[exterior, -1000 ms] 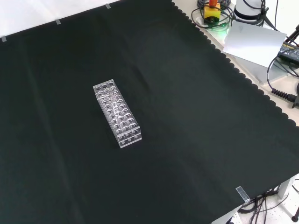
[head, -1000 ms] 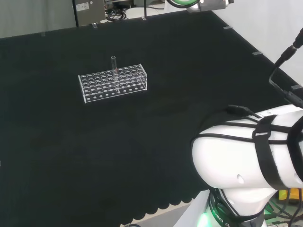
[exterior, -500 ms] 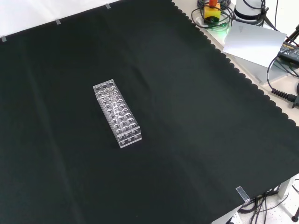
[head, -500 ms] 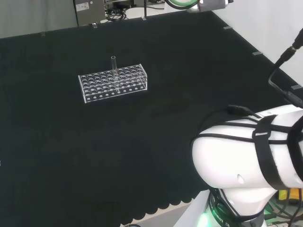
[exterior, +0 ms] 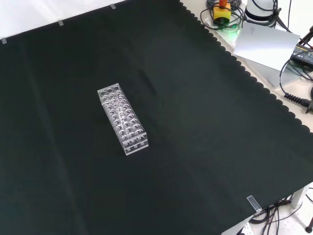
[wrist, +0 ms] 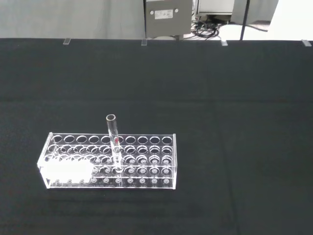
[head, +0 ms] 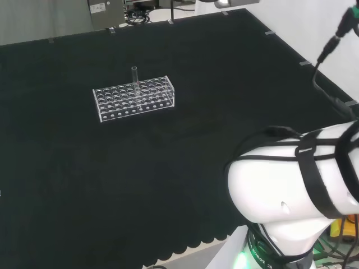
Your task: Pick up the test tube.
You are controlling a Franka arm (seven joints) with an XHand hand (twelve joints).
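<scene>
A clear test tube [head: 134, 77] stands upright in a clear rack [head: 133, 98] of many round holes, on the black cloth [head: 185, 140] of the bench. In the head view the rack lies left of the middle, well apart from the arm's big white link [head: 291, 196] at the lower right, and the tube rises from a hole near the rack's far side, about midway along it. In the wrist view the tube [wrist: 114, 142] sticks up well above the rack [wrist: 110, 160], its open mouth at the top, with a small red mark on its side close to the rack's upper plate. In the front view the rack [exterior: 122, 119] lies lengthwise left of the middle of the cloth, with bare cloth all round it. Whether the hand is relaxed or clenched cannot be told, but it is high above the table, and the tube is not in it; nothing touches the tube or the rack
</scene>
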